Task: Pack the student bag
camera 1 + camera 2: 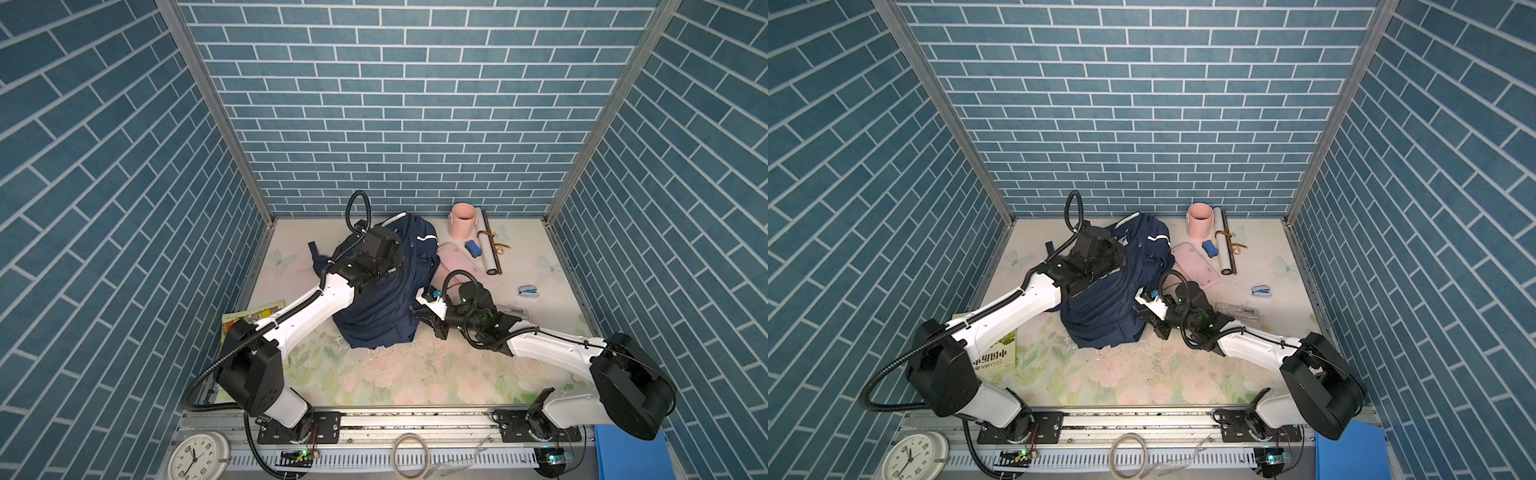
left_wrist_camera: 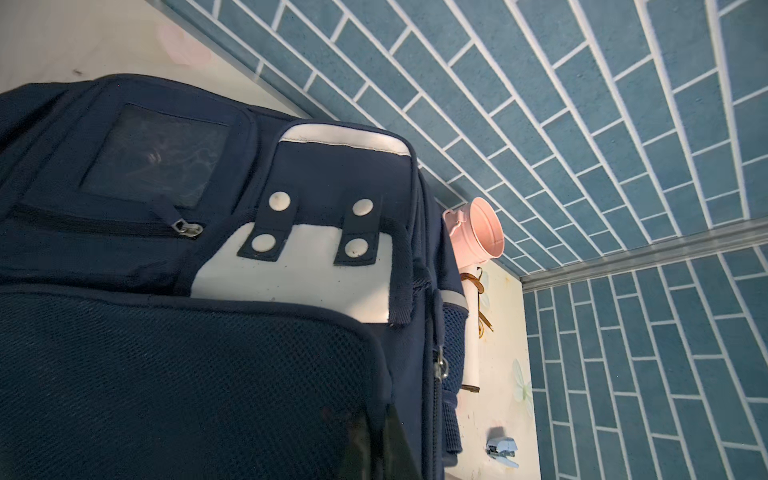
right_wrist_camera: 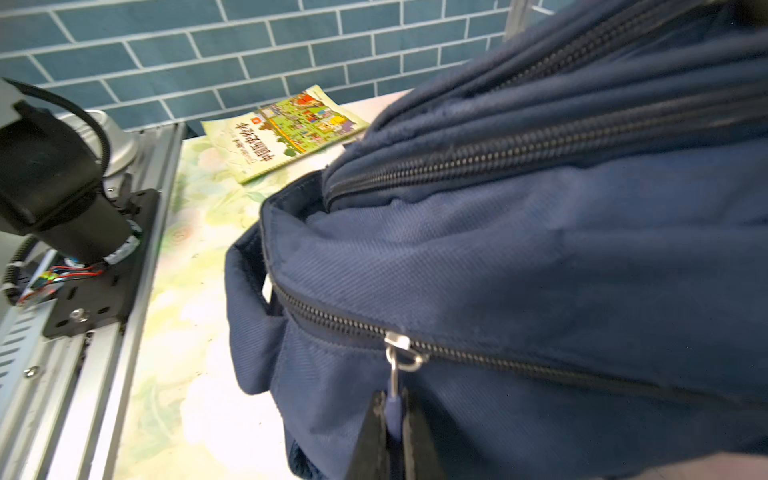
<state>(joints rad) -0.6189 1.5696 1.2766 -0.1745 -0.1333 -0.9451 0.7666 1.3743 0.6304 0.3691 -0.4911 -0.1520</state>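
The student bag [image 1: 382, 307] [image 1: 1104, 316], a large navy backpack with white strips, lies slumped in the middle of the table. My left arm's wrist [image 1: 374, 257] sits on top of the bag. In the left wrist view its dark fingertips [image 2: 397, 451] press into the edge of the bag's mesh pocket [image 2: 166, 365], and the gap between them is too dark to read. My right gripper [image 3: 395, 401] [image 1: 417, 308] is at the bag's near right side. It is shut on the blue zipper pull [image 3: 394, 411] of a closed zip on the bag [image 3: 540, 249].
A pink bucket [image 1: 462, 224] [image 2: 478, 232], a rolled scroll [image 1: 487, 245], a blue eraser [image 1: 473, 248] and a pink pouch [image 1: 1196, 266] lie behind the bag on the right. A small stapler [image 1: 528, 291] and a clear case [image 1: 1237, 312] are further right. A book [image 1: 994, 357] [image 3: 286, 129] lies under the left arm.
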